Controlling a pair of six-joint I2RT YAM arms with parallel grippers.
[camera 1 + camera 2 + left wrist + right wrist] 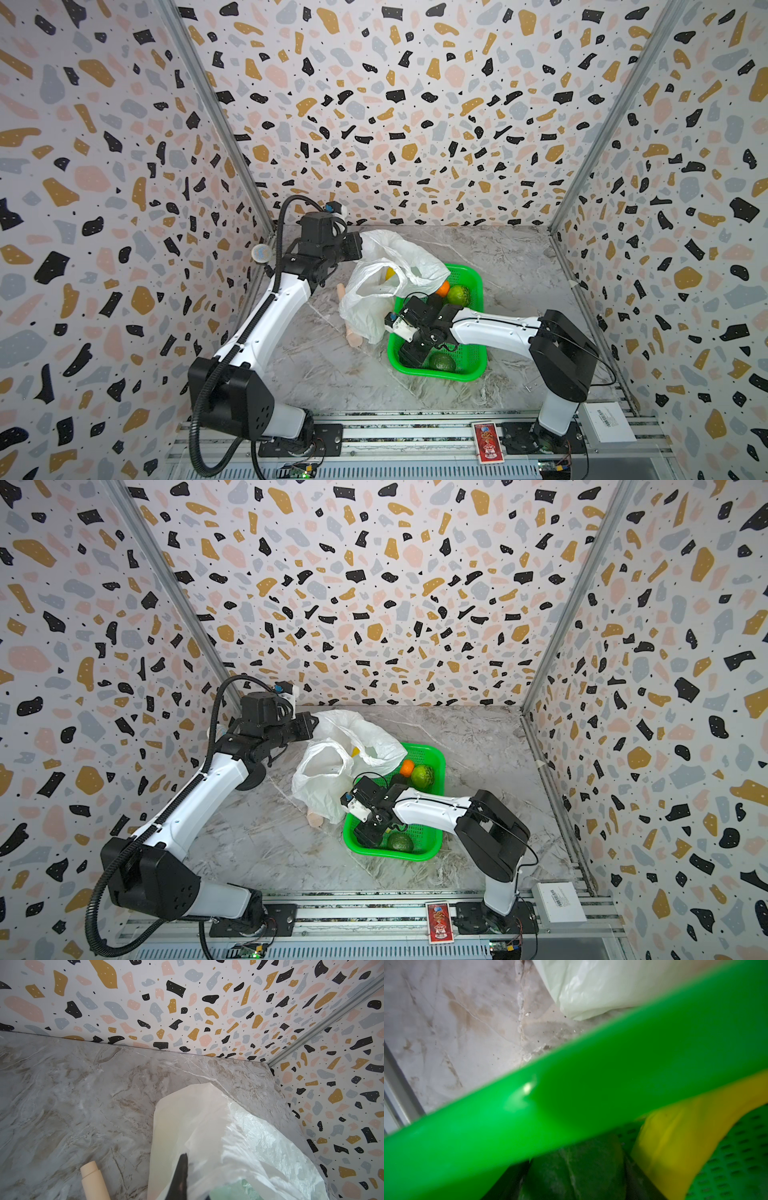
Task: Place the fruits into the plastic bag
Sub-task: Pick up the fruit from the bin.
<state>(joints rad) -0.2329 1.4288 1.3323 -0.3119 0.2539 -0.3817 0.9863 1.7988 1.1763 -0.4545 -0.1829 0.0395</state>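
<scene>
The translucent white plastic bag (374,307) stands at the table's middle left, and my left gripper (358,245) is shut on its upper edge, a dark finger (184,1165) pinching the film. A yellow lemon (390,273) shows inside the bag's mouth. In the green basket (478,374), an orange (443,287) and a light green fruit (458,294) lie at the back. My right gripper (409,357) is down in the front left corner. The right wrist view shows it (575,1188) shut on a dark green avocado (577,1163), beside the banana (675,1142). A second avocado (441,361) lies beside the gripper.
A beige wooden stick (355,336) lies under the bag's left side. The basket's rim (591,1084) runs close in front of the right wrist. A red card (487,441) and a white box (609,422) sit by the front rail. Patterned walls enclose three sides.
</scene>
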